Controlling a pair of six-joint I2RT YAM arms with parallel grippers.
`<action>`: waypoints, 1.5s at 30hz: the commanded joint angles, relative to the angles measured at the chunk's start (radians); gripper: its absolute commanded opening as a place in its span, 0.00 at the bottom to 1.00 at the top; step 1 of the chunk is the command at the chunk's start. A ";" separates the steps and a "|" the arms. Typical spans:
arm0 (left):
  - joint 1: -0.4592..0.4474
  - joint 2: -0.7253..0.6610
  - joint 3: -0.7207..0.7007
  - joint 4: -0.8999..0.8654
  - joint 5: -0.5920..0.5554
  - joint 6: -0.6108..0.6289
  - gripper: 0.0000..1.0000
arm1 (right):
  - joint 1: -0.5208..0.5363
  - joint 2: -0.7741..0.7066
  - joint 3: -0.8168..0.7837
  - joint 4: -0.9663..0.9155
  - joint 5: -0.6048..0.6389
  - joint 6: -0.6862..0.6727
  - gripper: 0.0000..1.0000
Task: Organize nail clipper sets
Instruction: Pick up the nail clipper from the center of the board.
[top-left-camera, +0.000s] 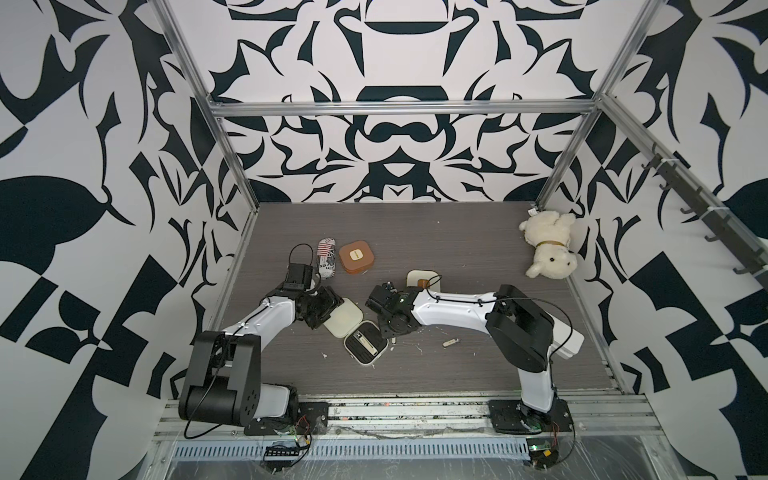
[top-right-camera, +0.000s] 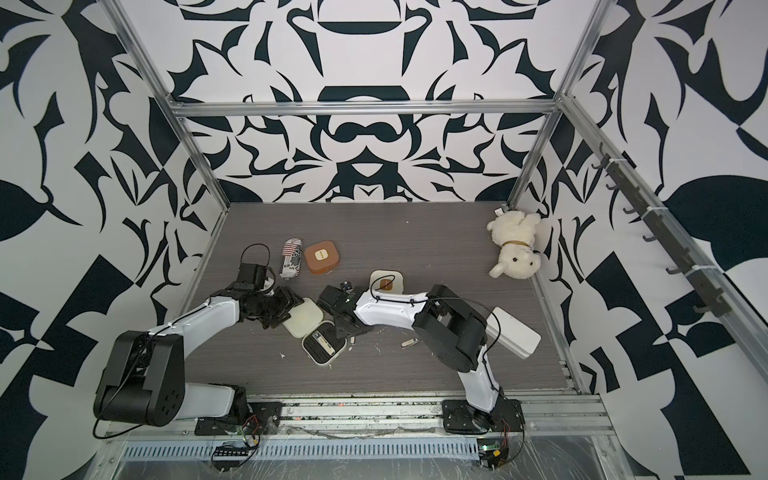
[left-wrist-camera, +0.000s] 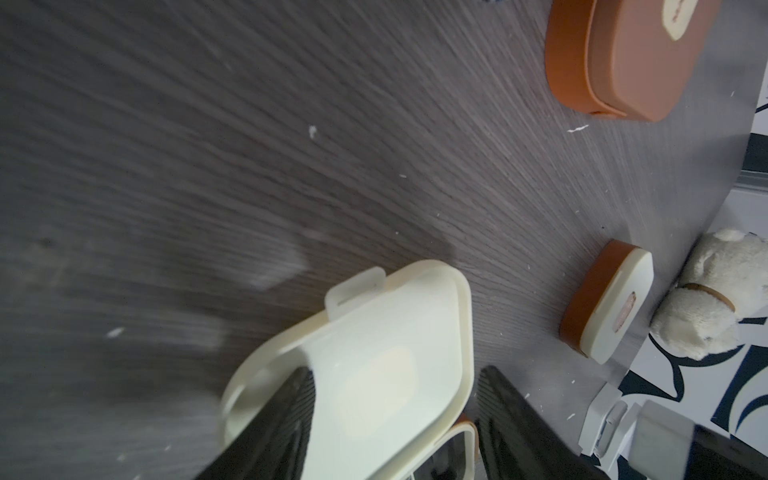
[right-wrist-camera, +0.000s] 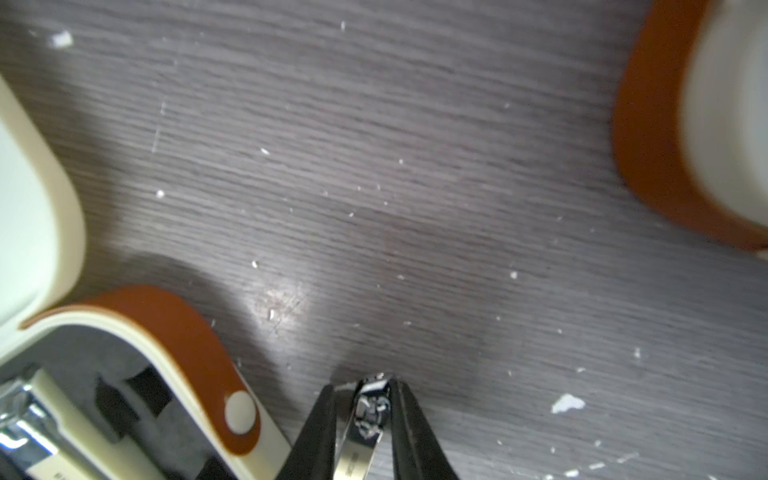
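**Lid held up, clipper about to be gripped**

On the grey wood-grain table (top-left-camera: 457, 374), the cream rounded-square hinged case (top-left-camera: 371, 353) lies open at centre. The left gripper (left-wrist-camera: 395, 374) straddles its raised cream lid (left-wrist-camera: 395, 332), black fingers seemingly pressed against opposite edges, probably to hold the black ribbed insert clear for loading. A closed brown rounded-square case (top-left-camera: 356, 257) and a closed cream one (top-left-camera: 415, 276) sit farther back, out of the way. The right gripper (right-wrist-camera: 365, 384) is closing around a small silver metal nail clipper (right-wrist-camera: 365, 415) on the table just beside the open case's brown-strapped edge. My guess is that it goes into a free slot. Another small clipper (top-left-camera: 451, 343) lies loose near the right arm.
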 joint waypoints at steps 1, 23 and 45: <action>-0.002 0.012 -0.017 0.012 0.011 0.015 0.67 | 0.000 0.022 0.036 -0.090 0.046 -0.028 0.26; -0.002 0.175 0.031 0.077 0.020 0.036 0.65 | 0.000 -0.056 0.089 -0.098 0.094 -0.126 0.10; -0.001 0.197 0.006 0.097 0.022 0.033 0.64 | 0.086 0.021 0.176 0.164 -0.068 -0.221 0.08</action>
